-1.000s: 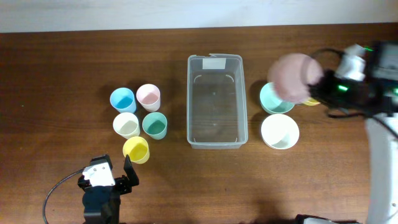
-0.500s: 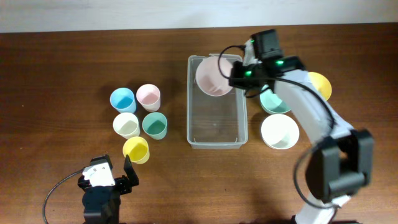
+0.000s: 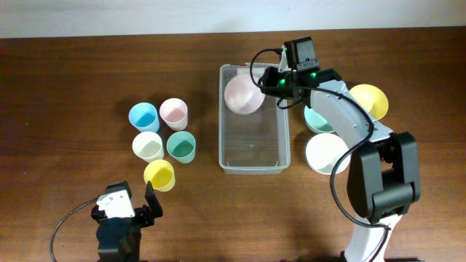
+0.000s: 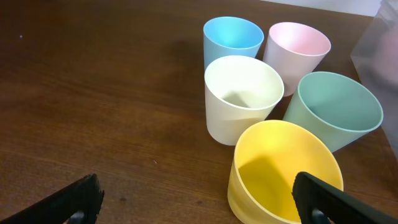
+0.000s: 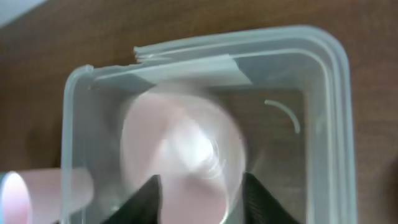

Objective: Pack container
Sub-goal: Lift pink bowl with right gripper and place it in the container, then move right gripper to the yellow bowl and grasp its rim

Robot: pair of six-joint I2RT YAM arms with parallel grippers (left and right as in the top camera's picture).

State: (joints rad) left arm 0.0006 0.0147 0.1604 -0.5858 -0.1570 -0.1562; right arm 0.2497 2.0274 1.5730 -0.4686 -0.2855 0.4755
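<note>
Two right fingers point(image 5: 146, 202) stand apart flanking the blurred pink bowl point(image 5: 180, 155); left fingers point(image 4: 74, 200) gape empty.

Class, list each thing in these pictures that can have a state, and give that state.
container, open-topped, pink bowl inside at its label end.
pink bowl, in the container, blurred.
five cups, upright, empty.
three bowls, mouth up, outside the container.
left pincer, open, empty.
right pincer, open above the pink bowl.
</note>
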